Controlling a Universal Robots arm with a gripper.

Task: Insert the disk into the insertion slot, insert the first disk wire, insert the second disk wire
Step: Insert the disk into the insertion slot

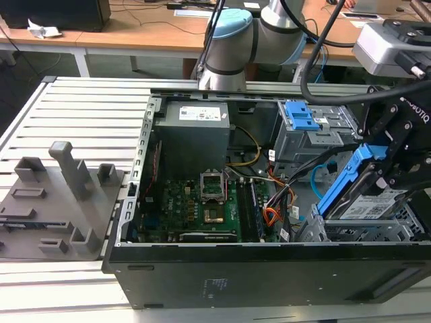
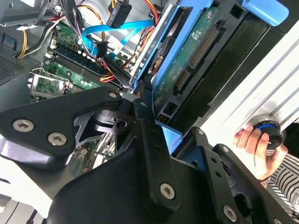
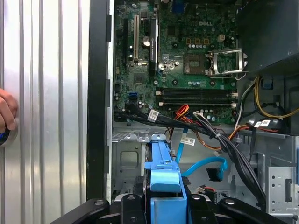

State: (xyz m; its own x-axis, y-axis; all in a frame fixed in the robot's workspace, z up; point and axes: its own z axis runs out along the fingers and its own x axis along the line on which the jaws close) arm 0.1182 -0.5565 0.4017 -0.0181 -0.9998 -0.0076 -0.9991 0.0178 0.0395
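Disk [image 1: 368,206] clamped in hand [image 1: 385,179], tilted over insertion slot [image 1: 363,234]; second wrist view shows its circuit board [image 2: 189,58].

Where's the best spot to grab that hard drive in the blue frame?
Probably at the raised end of the disk, pinching its blue frame from above, as the hand does: it tilts down toward the insertion slot, leaving that end free.

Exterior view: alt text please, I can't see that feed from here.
The gripper holds the disk tilted, its lower end at the insertion slot, at the exterior view's right inside the open computer case. The second disk wire loops between it and the motherboard.
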